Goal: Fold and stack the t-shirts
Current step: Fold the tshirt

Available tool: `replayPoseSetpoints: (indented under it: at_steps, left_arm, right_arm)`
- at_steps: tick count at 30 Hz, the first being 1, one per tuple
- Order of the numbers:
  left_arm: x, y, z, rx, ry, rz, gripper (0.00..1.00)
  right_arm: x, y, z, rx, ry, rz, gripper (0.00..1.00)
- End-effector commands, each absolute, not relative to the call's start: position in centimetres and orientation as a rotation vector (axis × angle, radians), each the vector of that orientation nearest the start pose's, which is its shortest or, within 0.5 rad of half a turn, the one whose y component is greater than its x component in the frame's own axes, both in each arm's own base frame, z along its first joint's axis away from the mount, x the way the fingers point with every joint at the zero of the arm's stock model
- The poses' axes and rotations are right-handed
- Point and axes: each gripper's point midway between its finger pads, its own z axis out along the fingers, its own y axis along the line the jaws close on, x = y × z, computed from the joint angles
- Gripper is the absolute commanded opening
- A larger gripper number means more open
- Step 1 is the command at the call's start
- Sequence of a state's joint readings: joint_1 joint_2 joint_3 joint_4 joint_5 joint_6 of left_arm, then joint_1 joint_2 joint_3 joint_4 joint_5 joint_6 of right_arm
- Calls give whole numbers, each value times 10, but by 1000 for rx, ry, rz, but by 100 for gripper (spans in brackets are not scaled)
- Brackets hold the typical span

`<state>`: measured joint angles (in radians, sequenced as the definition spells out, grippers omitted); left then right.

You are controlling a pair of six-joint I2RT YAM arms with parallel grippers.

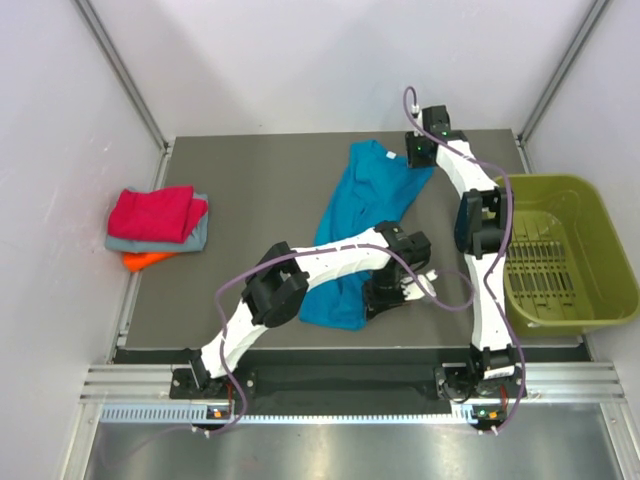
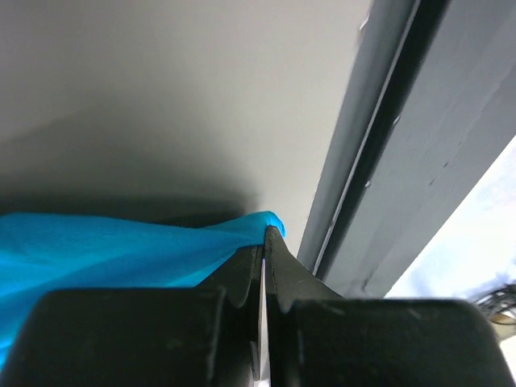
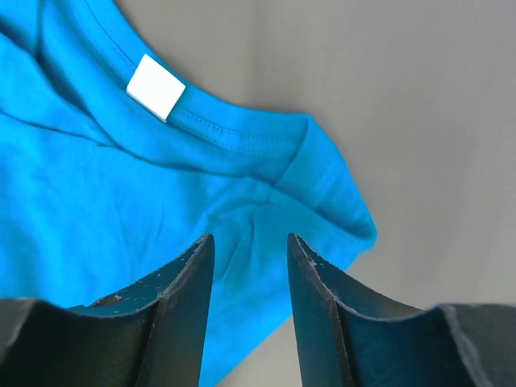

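Seen from above, the teal-blue t-shirt lies rumpled across the middle of the table. The left gripper is at its lower right edge and the right gripper at its upper end.

Only the left wrist view shows the left jaws pressed together on a pinch of teal cloth. Only the right wrist view shows the right fingers spread apart over the shoulder, beside the collar and its white label.

The top view alone shows a folded magenta-red t-shirt on a grey t-shirt and an orange t-shirt at centre left, and an olive-green bin at right.
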<state>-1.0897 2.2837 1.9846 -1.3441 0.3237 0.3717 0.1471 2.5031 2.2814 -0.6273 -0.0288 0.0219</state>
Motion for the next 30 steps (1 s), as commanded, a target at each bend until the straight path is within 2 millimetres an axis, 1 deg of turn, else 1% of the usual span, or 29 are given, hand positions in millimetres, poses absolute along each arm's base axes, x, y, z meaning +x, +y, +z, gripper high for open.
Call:
replayPoseSetpoints:
  at_steps: [1, 2, 4, 5, 6, 7, 8, 9, 10, 11, 12, 13, 14, 15, 16, 17, 18, 19, 20, 21, 22, 23, 24, 25, 26, 27, 28, 29, 30]
  left_arm:
    - [117, -349, 77, 2306, 2501, -424, 0]
    - [115, -349, 76, 2314, 2495, -425, 0]
    - [111, -346, 74, 2323, 2514, -422, 0]
    - [108, -344, 75, 2329, 2519, -439, 0]
    - [101, -343, 76, 2336, 2532, -482, 0]
    - [96, -340, 75, 2349, 2544, -488, 0]
    - [93, -340, 76, 2361, 2531, -500, 0]
    - [91, -340, 76, 2376, 2521, -495, 0]
    - [88, -340, 77, 2406, 2485, -476, 0]
    - [87, -342, 79, 2420, 2458, -467, 0]
    - [85, -343, 80, 2433, 2437, -458, 3]
    - [82, -345, 83, 2454, 2395, -434, 14]
    - [90, -342, 86, 2439, 2368, -328, 41]
    - [94, -341, 90, 2423, 2355, -287, 51]
    - [100, -339, 96, 2402, 2337, -245, 61]
    - [110, -336, 107, 2362, 2304, -184, 68]
    - [117, -332, 113, 2332, 2300, -163, 78]
    - [124, -330, 120, 2302, 2294, -143, 79]
    - [135, -325, 132, 2245, 2278, -113, 79]
    - [143, -323, 138, 2205, 2281, -115, 79]
    - [161, -320, 153, 2102, 2302, -136, 79]
    - [174, -317, 160, 2039, 2316, -151, 79]
    - [204, -311, 166, 1904, 2357, -171, 78]
    - [223, -312, 179, 1806, 2347, -210, 77]
    - [243, -310, 185, 1714, 2357, -239, 78]
    - [268, -315, 191, 1608, 2332, -293, 78]
    - [311, -299, 199, 1439, 2346, -292, 79]
    - [334, -293, 199, 1354, 2346, -296, 78]
    - [365, -276, 200, 1242, 2355, -304, 78]
  right_arm:
    - [615, 90, 157, -135, 2248, 135, 42]
    - [614, 88, 168, -125, 2232, 148, 43]
    - [612, 81, 174, -95, 2230, 164, 43]
    - [610, 80, 181, -93, 2221, 177, 43]
    - [606, 78, 180, -76, 2233, 186, 43]
    - [604, 75, 182, -64, 2235, 196, 44]
    - [600, 75, 190, -62, 2226, 216, 44]
    - [595, 75, 186, -56, 2243, 225, 44]
    - [589, 76, 191, -54, 2242, 241, 44]
    - [589, 74, 191, -50, 2242, 240, 44]
    - [583, 76, 193, -50, 2250, 257, 44]
    - [580, 77, 196, -50, 2250, 265, 45]
    - [577, 76, 204, -47, 2239, 268, 45]
    - [574, 75, 202, -43, 2249, 268, 45]
    - [572, 73, 205, -41, 2245, 263, 45]
    - [568, 72, 216, -40, 2227, 260, 45]
    - [565, 70, 215, -40, 2234, 256, 46]
    - [563, 68, 216, -37, 2234, 255, 46]
    - [560, 67, 223, -33, 2222, 251, 46]
    - [556, 66, 222, -33, 2230, 251, 46]
    - [554, 64, 222, -30, 2230, 247, 47]
    - [550, 63, 230, -27, 2217, 240, 47]
    - [545, 63, 224, -26, 2233, 240, 47]
    - [540, 62, 223, -26, 2237, 240, 47]
    - [534, 64, 229, -32, 2227, 254, 47]
    - [525, 65, 216, -33, 2260, 267, 48]
    - [520, 67, 212, -34, 2274, 284, 48]
    - [514, 73, 213, -50, 2275, 324, 48]
    - [506, 75, 199, -44, 2310, 341, 48]
